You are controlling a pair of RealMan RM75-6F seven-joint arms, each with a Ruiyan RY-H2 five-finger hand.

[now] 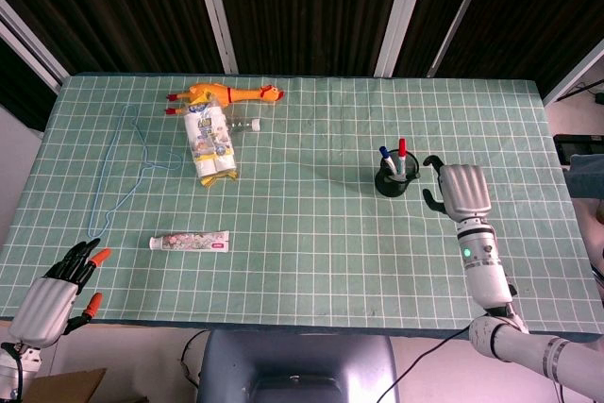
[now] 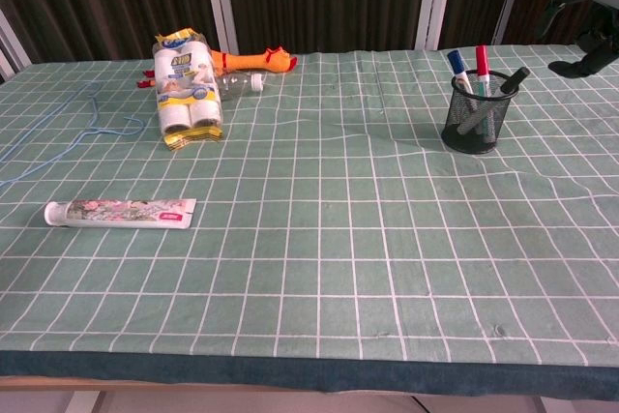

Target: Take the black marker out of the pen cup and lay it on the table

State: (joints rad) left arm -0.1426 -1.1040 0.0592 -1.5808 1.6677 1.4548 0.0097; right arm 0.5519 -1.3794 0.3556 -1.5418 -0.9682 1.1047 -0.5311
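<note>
A black mesh pen cup [image 1: 393,180] [image 2: 476,121] stands right of the table's middle. It holds a blue-capped marker [image 2: 459,70], a red-capped marker [image 2: 481,63] and the black marker [image 2: 513,80], which leans out over the cup's right rim. My right hand [image 1: 457,188] [image 2: 586,16] hovers just right of the cup, fingers mostly curled, holding nothing and apart from the markers. My left hand [image 1: 57,293] hovers at the front left table edge, fingers extended, empty; the chest view does not show it.
A toothpaste tube [image 1: 190,242] lies front left. A pack of white rolls [image 1: 209,144], a rubber chicken [image 1: 225,94] and a small bottle [image 1: 244,125] sit at the back left. A blue cord [image 1: 119,165] loops along the left side.
</note>
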